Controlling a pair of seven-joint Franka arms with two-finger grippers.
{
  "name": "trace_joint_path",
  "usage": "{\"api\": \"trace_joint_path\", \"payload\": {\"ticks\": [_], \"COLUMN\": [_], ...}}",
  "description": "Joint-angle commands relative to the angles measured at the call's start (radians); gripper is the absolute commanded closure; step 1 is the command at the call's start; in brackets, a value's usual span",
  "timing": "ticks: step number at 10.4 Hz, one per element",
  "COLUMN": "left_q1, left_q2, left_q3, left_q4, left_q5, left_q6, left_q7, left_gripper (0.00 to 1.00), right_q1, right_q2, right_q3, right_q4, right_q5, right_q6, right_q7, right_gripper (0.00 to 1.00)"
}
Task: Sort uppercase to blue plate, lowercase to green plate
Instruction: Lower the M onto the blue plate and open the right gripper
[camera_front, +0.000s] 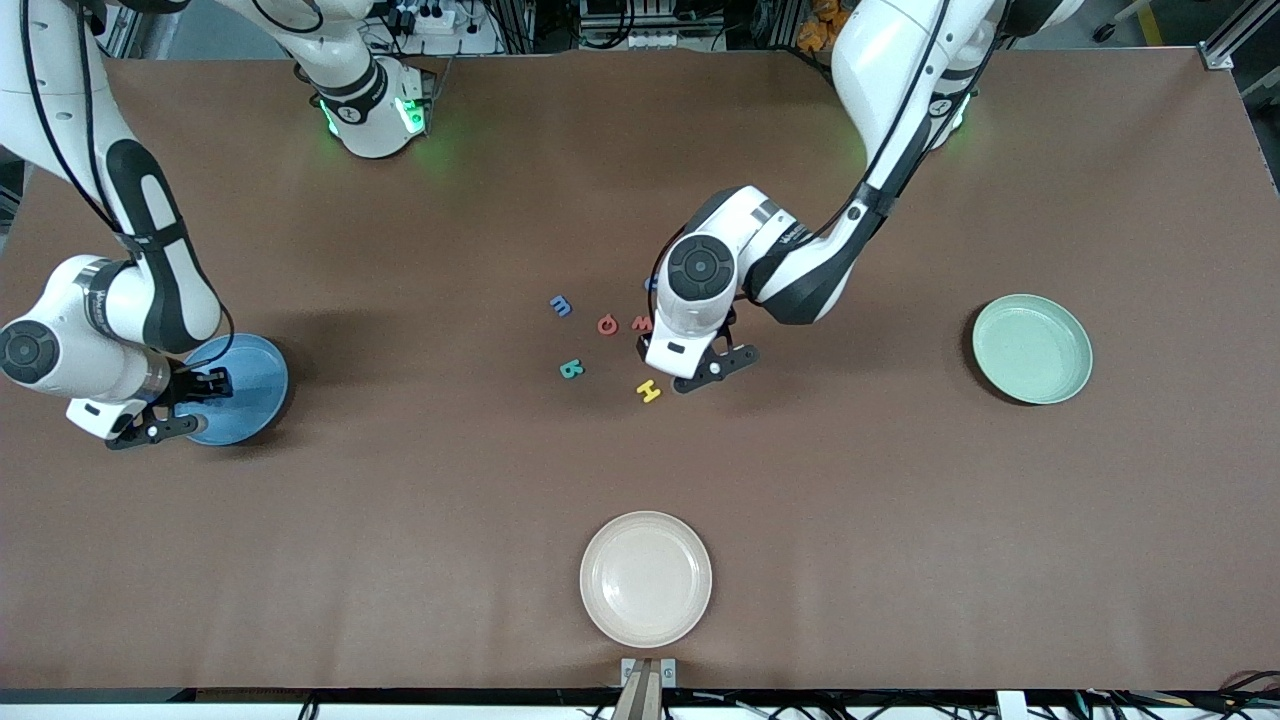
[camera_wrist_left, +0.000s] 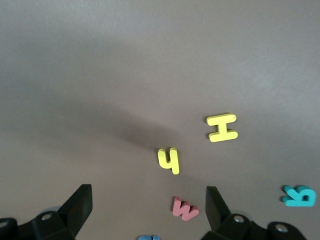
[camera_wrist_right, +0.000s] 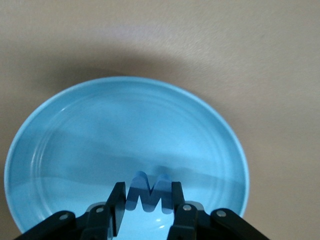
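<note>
Brown table seen from above. Round sky-blue plate toward the right arm's end, right gripper over its rim. Pale mint-green plate toward the left arm's end. Left gripper over small scattered foam letters: yellow H, teal R, red ring, blue m. Cream-white plate nearest the camera.

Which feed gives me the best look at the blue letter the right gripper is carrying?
The right wrist view: the blue letter sits clamped in the right gripper, over the blue plate. In the front view the right gripper hides it. The left wrist view does not show it.
</note>
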Motion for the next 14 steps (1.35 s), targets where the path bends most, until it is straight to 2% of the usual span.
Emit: {"api": "trace_joint_path", "payload": {"ticks": [1, 4, 5, 6, 8, 11, 14], "left_q1": [-0.001, -0.009, -0.024, -0.027, -0.029, -0.038, -0.049], "left_q2": [-0.037, -0.025, -0.007, 0.011, 0.038, 0.054, 0.067], "left_q3": [0.008, 0.009, 0.011, 0.012, 0.012, 0.026, 0.032], "left_q4": [-0.138, -0.140, -0.139, -0.139, -0.136, -0.130, -0.123], "left_q5": [0.025, 0.025, 0.025, 0.025, 0.025, 0.025, 0.025], "left_q6": [0.138, 0.186, 0.227, 0.256, 0.284, 0.297, 0.297], "left_q7": [-0.034, -0.051, -0.051, -0.051, -0.051, -0.049, -0.049], "left_gripper": [0.00, 0.00, 0.00, 0.00, 0.00, 0.02, 0.10], "right_q1": [-0.014, -0.014, -0.014, -0.014, -0.014, -0.007, 0.029], "right_q2": [-0.031, -0.031, -0.029, -0.029, -0.032, -0.051, -0.054], "right_q3": [0.018, 0.018, 0.020, 0.020, 0.020, 0.024, 0.027], "right_q4": [-0.052, -0.066, -0.066, -0.067, -0.064, -0.040, 0.064], "right_q5": [0.030, 0.055, 0.055, 0.055, 0.057, 0.057, 0.057], "right_q6": [0.011, 0.014, 0.014, 0.012, 0.011, -0.032, -0.222], "right_q7": [-0.016, -0.027, -0.027, -0.027, -0.022, -0.011, 0.065], "right_gripper": [0.63, 0.58, 0.49, 0.47, 0.25, 0.25, 0.26]}}
